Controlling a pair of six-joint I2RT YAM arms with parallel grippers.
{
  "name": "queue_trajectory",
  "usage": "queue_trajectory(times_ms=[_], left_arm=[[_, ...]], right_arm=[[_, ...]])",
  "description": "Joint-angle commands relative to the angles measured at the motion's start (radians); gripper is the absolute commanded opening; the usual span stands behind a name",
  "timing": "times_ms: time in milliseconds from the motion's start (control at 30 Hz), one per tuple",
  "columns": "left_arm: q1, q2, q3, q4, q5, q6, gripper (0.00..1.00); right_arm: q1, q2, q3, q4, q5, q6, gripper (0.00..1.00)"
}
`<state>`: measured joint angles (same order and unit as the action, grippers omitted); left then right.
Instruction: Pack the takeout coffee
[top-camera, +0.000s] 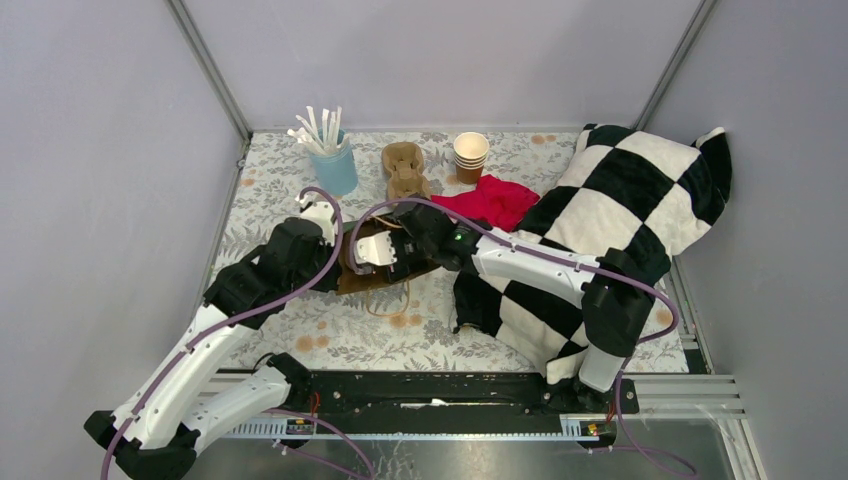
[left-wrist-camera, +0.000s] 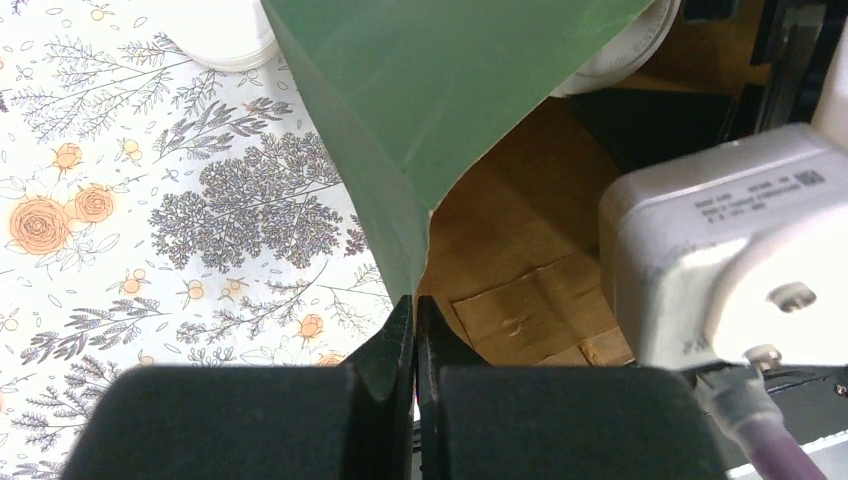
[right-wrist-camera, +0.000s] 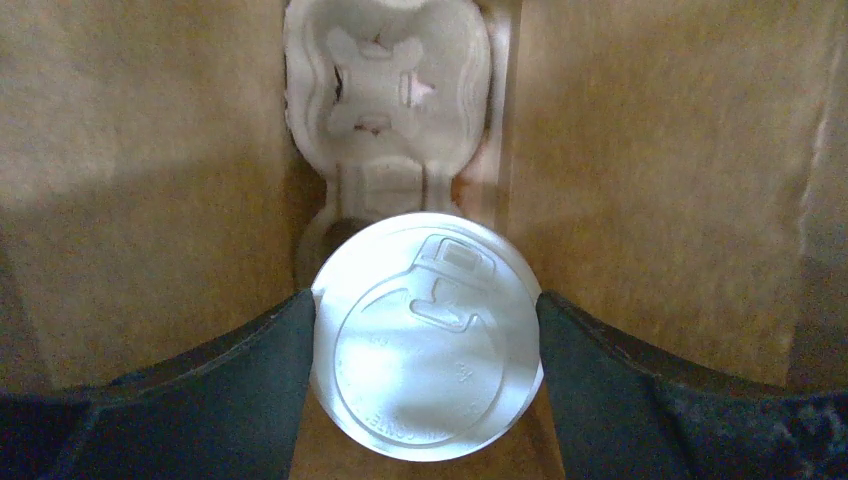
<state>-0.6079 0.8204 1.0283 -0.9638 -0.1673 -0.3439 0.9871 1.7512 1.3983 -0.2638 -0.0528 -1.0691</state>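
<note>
Right pincer (right-wrist-camera: 425, 320) deep inside a brown paper bag (right-wrist-camera: 650, 150), parted just to the width of a lid, one dark finger (right-wrist-camera: 230, 390) pressed against each side of the coffee cup (right-wrist-camera: 425, 370). Of the cup, only the round white lid on show, the brown body hidden underneath. Straight beyond the fingertips, at the far end of the bag, a pale moulded cup carrier (right-wrist-camera: 385, 90), close to the lid; touching or not, impossible to tell. Bag walls rising on both sides of the pincer.

Left pincer (left-wrist-camera: 414, 310) closed tight, a thin green sheet (left-wrist-camera: 450, 90) nipped between the tips and spreading up and away from them. Brown paper of the bag just right of the tips; further right, the white housing (left-wrist-camera: 720, 230) of the other arm. Up and to the left of the tips, a loose white lid (left-wrist-camera: 225, 35) on the flowered tablecloth (left-wrist-camera: 150, 250).

From overhead, both pincers at the bag, mid-table. Well beyond them: a blue tumbler (top-camera: 335, 165) of white sticks, a stack of paper cups (top-camera: 470, 155), a red cloth (top-camera: 490, 200). Right of them, a black-and-white checked pillow (top-camera: 640, 190).
</note>
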Motion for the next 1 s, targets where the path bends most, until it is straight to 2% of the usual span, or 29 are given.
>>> queue_trajectory(times_ms=[0, 133, 433, 600, 733, 967], left_arm=[[-0.001, 0.002, 0.042, 0.000, 0.012, 0.020, 0.00], [-0.003, -0.001, 0.044, 0.000, 0.013, 0.023, 0.00], [-0.002, 0.016, 0.050, 0.003, 0.047, 0.026, 0.00], [-0.002, 0.013, 0.045, 0.003, 0.055, 0.026, 0.00], [-0.001, 0.017, 0.047, 0.004, 0.055, 0.028, 0.00], [-0.002, 0.018, 0.050, 0.004, 0.049, 0.028, 0.00]], right_arm=[[-0.022, 0.000, -0.034, 0.104, 0.043, 0.000, 0.60], [-0.023, -0.027, -0.127, 0.187, 0.021, 0.041, 0.60], [-0.025, -0.033, -0.193, 0.366, 0.017, 0.140, 0.59], [-0.038, -0.030, -0.197, 0.382, 0.043, 0.122, 0.60], [-0.076, -0.036, -0.226, 0.447, 0.032, 0.204, 0.60], [-0.078, -0.012, -0.199, 0.460, -0.001, 0.258, 0.59]])
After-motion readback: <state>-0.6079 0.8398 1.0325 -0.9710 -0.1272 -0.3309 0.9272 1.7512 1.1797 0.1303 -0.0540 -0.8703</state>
